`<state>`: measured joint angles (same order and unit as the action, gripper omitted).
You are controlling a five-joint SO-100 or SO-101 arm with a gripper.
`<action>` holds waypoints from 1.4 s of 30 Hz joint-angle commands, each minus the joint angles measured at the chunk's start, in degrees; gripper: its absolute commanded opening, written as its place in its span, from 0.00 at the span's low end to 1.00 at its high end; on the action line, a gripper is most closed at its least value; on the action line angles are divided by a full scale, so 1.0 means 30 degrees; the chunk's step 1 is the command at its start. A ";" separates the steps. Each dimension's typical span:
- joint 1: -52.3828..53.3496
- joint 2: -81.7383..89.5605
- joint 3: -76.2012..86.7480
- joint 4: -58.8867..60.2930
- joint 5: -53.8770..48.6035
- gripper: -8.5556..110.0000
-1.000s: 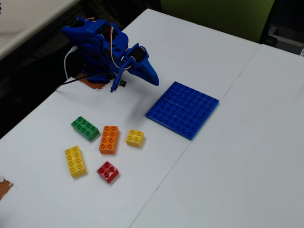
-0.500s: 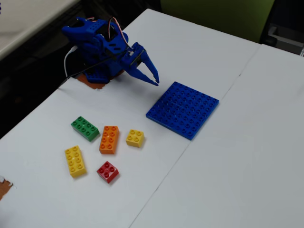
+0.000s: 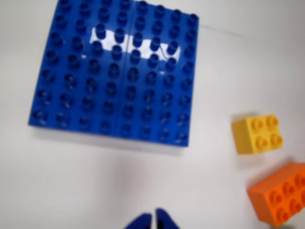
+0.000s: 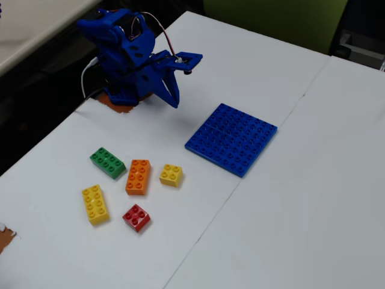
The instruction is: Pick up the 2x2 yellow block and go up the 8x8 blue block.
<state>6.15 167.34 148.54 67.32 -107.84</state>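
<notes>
The 2x2 yellow block [image 3: 257,134] lies on the white table at the right of the wrist view, and among other bricks in the fixed view [image 4: 171,174]. The 8x8 blue block [image 3: 114,71] lies flat at the upper left of the wrist view and at the centre right of the fixed view [image 4: 231,138], with nothing on it. My gripper [image 3: 153,220] shows only as two blue tips at the bottom edge, pressed almost together and empty. In the fixed view my gripper [image 4: 174,102] hangs from the folded arm, above the table and left of the baseplate, far from the yellow block.
An orange 2x4 brick [image 3: 281,193] lies just below the yellow block and beside it in the fixed view [image 4: 138,176]. A green brick [image 4: 107,162], a long yellow brick [image 4: 95,204] and a red brick [image 4: 136,217] lie nearby. A table seam [image 4: 289,114] runs past the baseplate.
</notes>
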 commanded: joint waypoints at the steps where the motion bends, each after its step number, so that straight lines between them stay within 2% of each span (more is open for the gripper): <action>1: 0.0586 -0.4160 -0.4131 0.0879 -0.2197 0.09; 5: 0.1641 -0.8701 -0.7676 0.1260 -0.4219 0.12; 15: 0.5713 -1.9980 -1.6875 0.3164 -1.2188 0.19; 19: 0.6680 -2.2061 -1.7227 0.1289 -1.3945 0.22; 28: 0.7617 -2.4316 -1.7402 -0.1582 -1.4355 0.29; 32: 0.7676 -2.6455 -2.1826 0.0996 -1.4297 0.29; 36: 0.7822 -2.7275 -2.2588 0.0586 -1.4297 0.30; 42: 0.8760 -3.0615 -2.6455 0.1992 -1.5322 0.30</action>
<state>31.46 77.61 74.62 72.51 -153.02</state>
